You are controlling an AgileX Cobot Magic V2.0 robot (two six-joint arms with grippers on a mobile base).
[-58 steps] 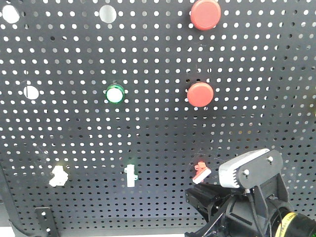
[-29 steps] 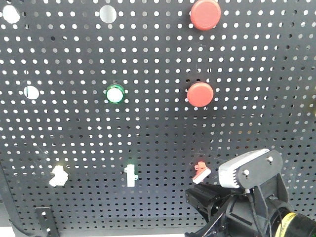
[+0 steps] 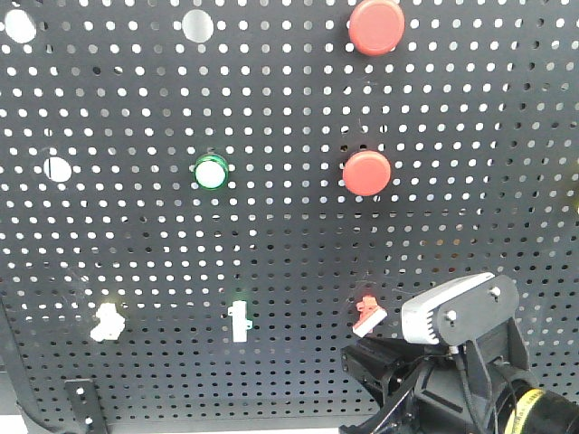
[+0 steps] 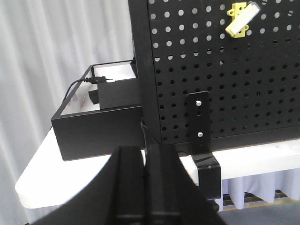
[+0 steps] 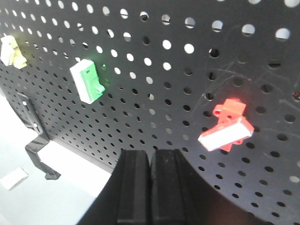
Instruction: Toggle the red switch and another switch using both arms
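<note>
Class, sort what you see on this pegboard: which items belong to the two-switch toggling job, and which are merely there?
Job: red switch; yellow switch; left gripper; right gripper.

Bystanders: green switch; two red push-buttons; green-ringed button; black box.

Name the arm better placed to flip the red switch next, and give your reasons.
Right. Its claw, shut, sits just below the red switch and close to it. The left claw, also shut, faces the board's lower left corner, where only the yellow switch is in view, high up.
</note>
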